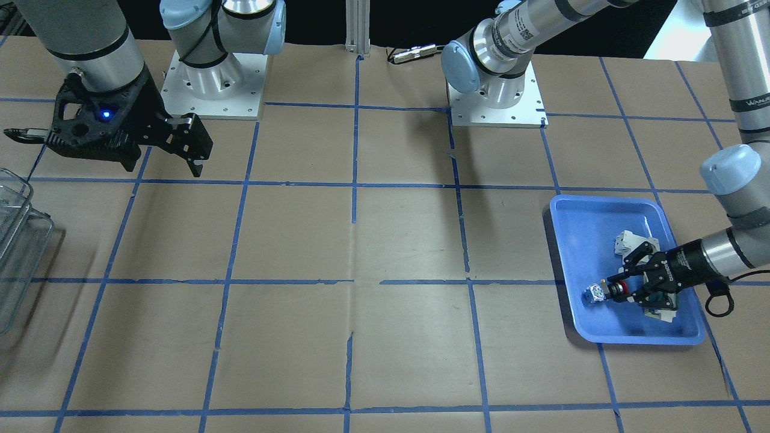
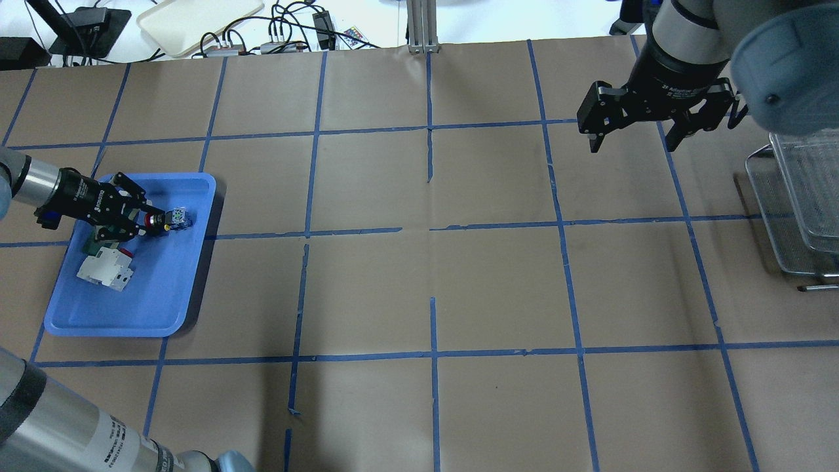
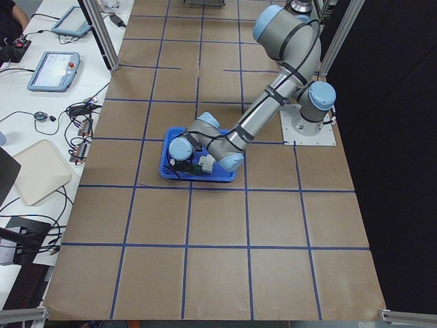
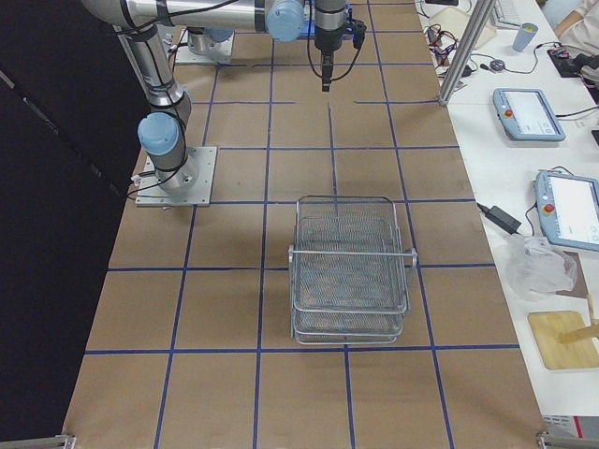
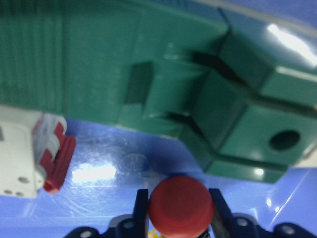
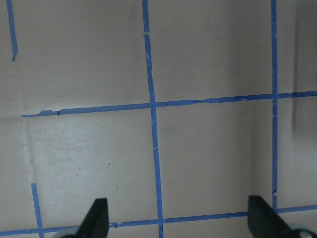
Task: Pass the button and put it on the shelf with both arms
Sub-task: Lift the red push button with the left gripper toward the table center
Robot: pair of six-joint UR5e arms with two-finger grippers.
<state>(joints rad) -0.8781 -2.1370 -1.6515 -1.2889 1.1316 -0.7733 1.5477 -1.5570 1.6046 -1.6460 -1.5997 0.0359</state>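
The button (image 2: 175, 219), with a red cap, lies inside the blue tray (image 2: 194, 275) near its far rim. My left gripper (image 2: 152, 223) reaches low into the tray and is shut on the button's red cap (image 5: 180, 207), one finger (image 5: 141, 210) on each side. In the front view the button (image 1: 595, 293) sticks out of the left gripper (image 1: 619, 292) toward the table's middle. My right gripper (image 2: 634, 141) hangs open and empty above the table's far right, near the shelf (image 2: 803, 196). The shelf is a wire tiered rack (image 4: 351, 271) and it is empty.
A white-red breaker block (image 2: 105, 269) and a green flat part (image 5: 198, 84) lie in the tray beside the left gripper. The breaker block also shows in the left wrist view (image 5: 27, 153). Blue tape lines grid the brown table (image 2: 432, 275). Cables and a white tray (image 2: 196, 19) sit beyond the far edge.
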